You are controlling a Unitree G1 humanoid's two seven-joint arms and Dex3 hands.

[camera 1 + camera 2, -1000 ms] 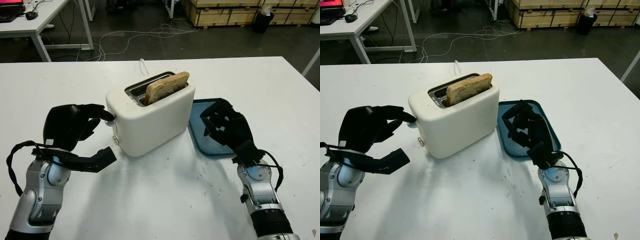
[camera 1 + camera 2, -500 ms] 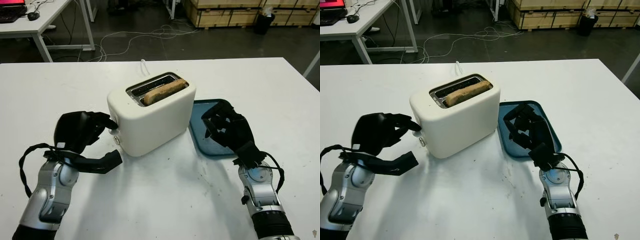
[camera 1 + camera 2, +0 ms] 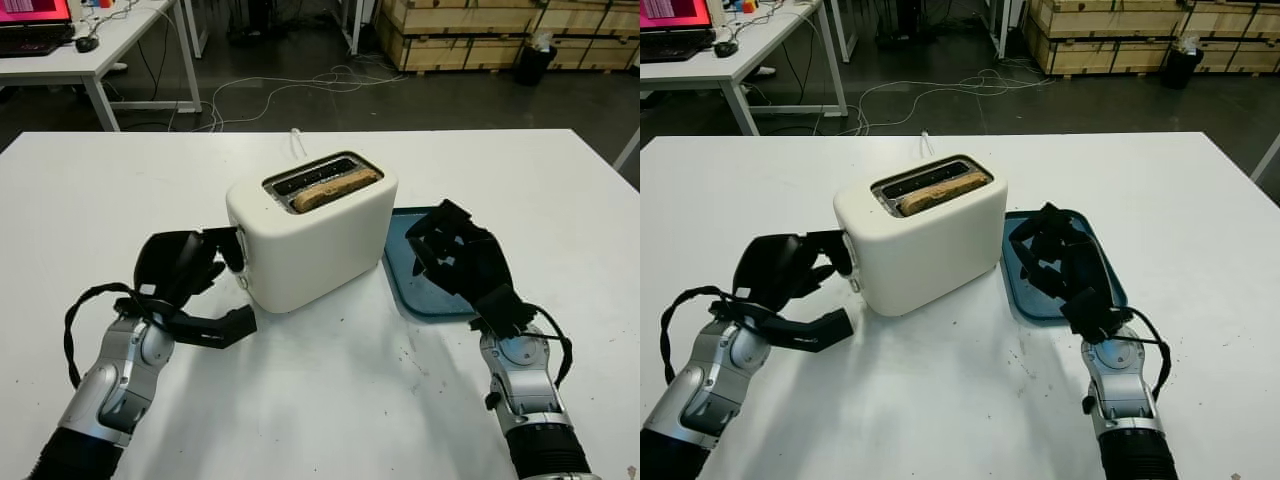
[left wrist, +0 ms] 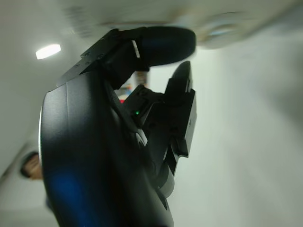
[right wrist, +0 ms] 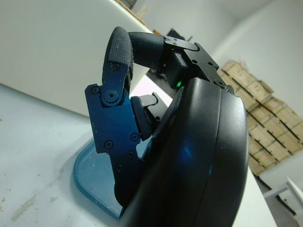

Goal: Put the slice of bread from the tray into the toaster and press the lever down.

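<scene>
A white toaster (image 3: pixel 312 238) stands mid-table with the slice of bread (image 3: pixel 336 187) sunk low in its front slot, only the crust edge showing. My left hand (image 3: pixel 205 275) is against the toaster's left end, its fingers curled and the fingertips (image 3: pixel 230 247) on the lever there; the lever itself is hidden behind them. My right hand (image 3: pixel 457 258) hovers with curled fingers over the blue tray (image 3: pixel 408 292), holding nothing. Up close, the right wrist view has the tray (image 5: pixel 90 174) beneath the right hand (image 5: pixel 142 118) and the toaster wall (image 5: pixel 47 47) beside it.
The toaster's white cable (image 3: pixel 297 140) runs off the table's far edge. Beyond the table are a floor with loose cables (image 3: pixel 290 85), a desk (image 3: pixel 70 60) at far left and wooden crates (image 3: pixel 460 25) at the back. White tabletop lies open in front.
The bread has dropped from standing proud of the slot to sitting low inside. My left hand has gone down along the toaster's end, fingertips on the lever. The right hand stayed over the tray.
</scene>
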